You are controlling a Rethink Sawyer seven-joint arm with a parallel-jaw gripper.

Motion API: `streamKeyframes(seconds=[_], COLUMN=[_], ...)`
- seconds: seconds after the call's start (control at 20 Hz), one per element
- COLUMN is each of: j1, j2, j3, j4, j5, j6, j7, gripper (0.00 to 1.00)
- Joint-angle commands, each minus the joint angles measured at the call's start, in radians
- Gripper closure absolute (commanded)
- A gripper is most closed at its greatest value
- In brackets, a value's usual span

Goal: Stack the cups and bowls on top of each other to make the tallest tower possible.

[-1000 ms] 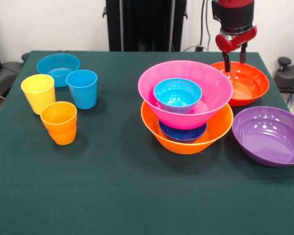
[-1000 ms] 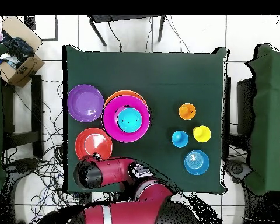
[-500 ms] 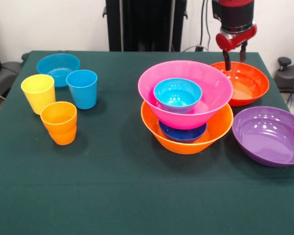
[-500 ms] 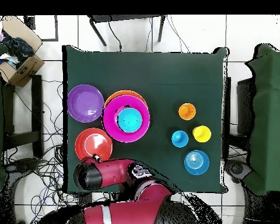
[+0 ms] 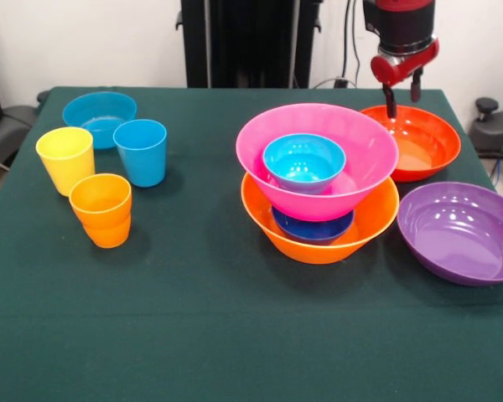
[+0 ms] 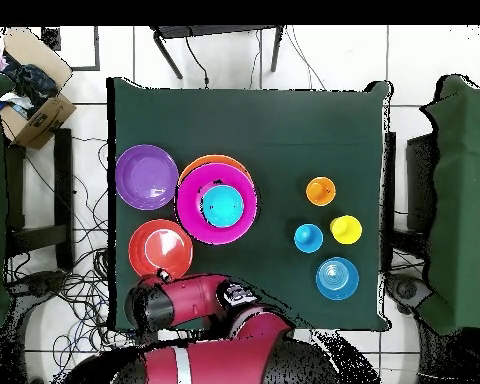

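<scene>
The tower stands at the table's middle right: a large orange bowl (image 5: 318, 243) holds a small dark blue bowl (image 5: 312, 226), with a large pink bowl (image 5: 335, 180) on it and a small teal bowl (image 5: 303, 159) inside. My gripper (image 5: 402, 96) is open and empty, just above the far rim of the wide red-orange bowl (image 5: 415, 142). A wide purple bowl (image 5: 461, 233) lies in front of that. At the left stand yellow (image 5: 65, 159), light blue (image 5: 140, 151) and orange (image 5: 101, 209) cups. A shallow light blue bowl (image 5: 99, 113) lies behind them.
In the overhead view the arm's red and black head (image 6: 149, 305) hangs over the table's corner by the red-orange bowl (image 6: 161, 248). A cardboard box (image 6: 29, 105) sits on the floor beside the table. Cables lie on the floor.
My gripper has drawn back a little toward the robot's base, away from the red-orange bowl. The bowls and cups have not moved.
</scene>
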Motion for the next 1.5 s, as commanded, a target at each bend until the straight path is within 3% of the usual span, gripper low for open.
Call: streamKeyframes(seconds=[0.05,0.75,1.5], j1=[0.029,0.067,0.058], j2=[0.091,0.164,0.086], j3=[0.042,-0.007,-0.001], j4=[-0.038,-0.102,-0.056], j5=[-0.072,-0.122,-0.115], j6=[-0.05,-0.13,-0.1], j7=[0.133,0.145,0.153], gripper=[0.0,0.0,0.0])
